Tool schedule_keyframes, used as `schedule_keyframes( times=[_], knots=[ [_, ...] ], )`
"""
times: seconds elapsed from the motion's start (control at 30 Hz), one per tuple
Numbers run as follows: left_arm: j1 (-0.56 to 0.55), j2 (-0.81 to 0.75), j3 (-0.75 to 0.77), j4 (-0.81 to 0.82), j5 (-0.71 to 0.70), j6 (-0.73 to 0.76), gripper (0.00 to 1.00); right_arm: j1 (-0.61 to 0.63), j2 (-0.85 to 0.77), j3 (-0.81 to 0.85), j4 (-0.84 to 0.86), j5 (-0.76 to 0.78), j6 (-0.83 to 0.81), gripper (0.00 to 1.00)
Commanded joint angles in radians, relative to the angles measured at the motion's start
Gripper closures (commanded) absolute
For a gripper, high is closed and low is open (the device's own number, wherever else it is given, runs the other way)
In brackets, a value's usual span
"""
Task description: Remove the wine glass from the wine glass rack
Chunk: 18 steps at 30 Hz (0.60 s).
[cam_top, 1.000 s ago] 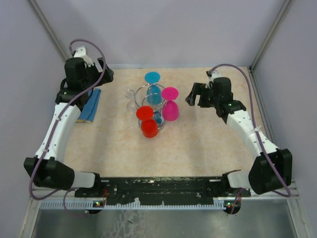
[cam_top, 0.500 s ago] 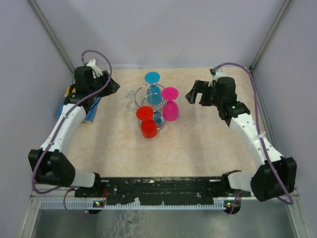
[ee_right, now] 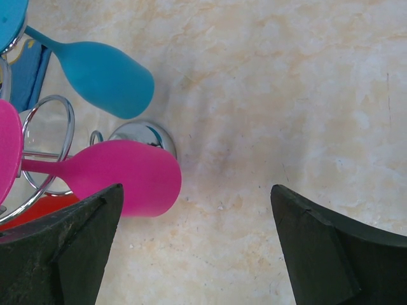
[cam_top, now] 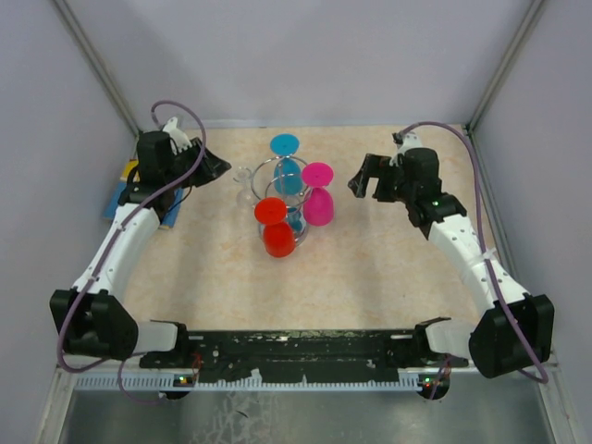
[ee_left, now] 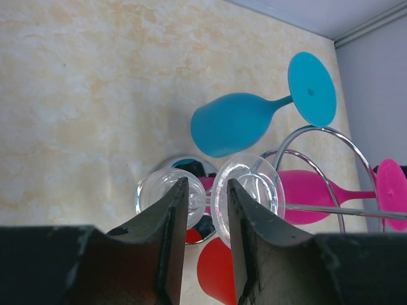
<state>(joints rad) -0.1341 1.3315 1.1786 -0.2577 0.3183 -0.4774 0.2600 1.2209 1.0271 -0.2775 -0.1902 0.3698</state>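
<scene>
The chrome wine glass rack (cam_top: 268, 165) stands mid-table with a blue (cam_top: 288, 171), a pink (cam_top: 318, 202) and a red wine glass (cam_top: 277, 233) hanging on it. A clear wine glass (cam_top: 243, 179) hangs on its left side. My left gripper (cam_top: 220, 167) sits just left of that glass. In the left wrist view its jaws (ee_left: 206, 185) stand narrowly apart in front of the clear wine glass (ee_left: 255, 183), the thin stem showing in the gap, untouched. The rack's hoop (ee_left: 331, 131) curves behind. My right gripper (cam_top: 362, 181) hovers wide open right of the pink glass (ee_right: 127, 175), nothing between its fingers (ee_right: 196, 188).
A blue cloth (cam_top: 170, 212) lies by the left wall under the left arm. Grey walls close in the table at the back and both sides. The rack's round base (ee_right: 137, 131) shines under the blue glass (ee_right: 105, 76).
My left gripper has swung right toward the clear glass and its jaws have narrowed from wide to a small gap. The right gripper's jaws widened slightly and it barely shifted.
</scene>
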Motion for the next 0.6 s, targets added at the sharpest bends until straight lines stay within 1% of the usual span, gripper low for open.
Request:
schedule_keyframes(
  times=[0.0,0.23,0.4,0.47,0.57],
  knots=[
    [-0.001,-0.046,-0.019,0.056,0.05,-0.04,0.61,0.007,-0.04,-0.004,0.03,0.02,-0.011,0.01],
    [0.0,-0.038,-0.067,0.099,0.106,-0.081,0.56,0.007,-0.038,-0.012,0.04,0.022,-0.011,0.01],
    [-0.001,-0.032,-0.094,0.11,0.12,-0.088,0.55,0.006,-0.037,-0.013,0.041,0.027,-0.012,0.01],
    [-0.001,-0.031,-0.097,0.115,0.126,-0.088,0.54,0.007,-0.034,-0.014,0.046,0.028,-0.012,0.01],
    [-0.001,-0.033,-0.106,0.137,0.148,-0.103,0.57,0.007,-0.031,-0.017,0.051,0.027,-0.009,0.01]
  ],
)
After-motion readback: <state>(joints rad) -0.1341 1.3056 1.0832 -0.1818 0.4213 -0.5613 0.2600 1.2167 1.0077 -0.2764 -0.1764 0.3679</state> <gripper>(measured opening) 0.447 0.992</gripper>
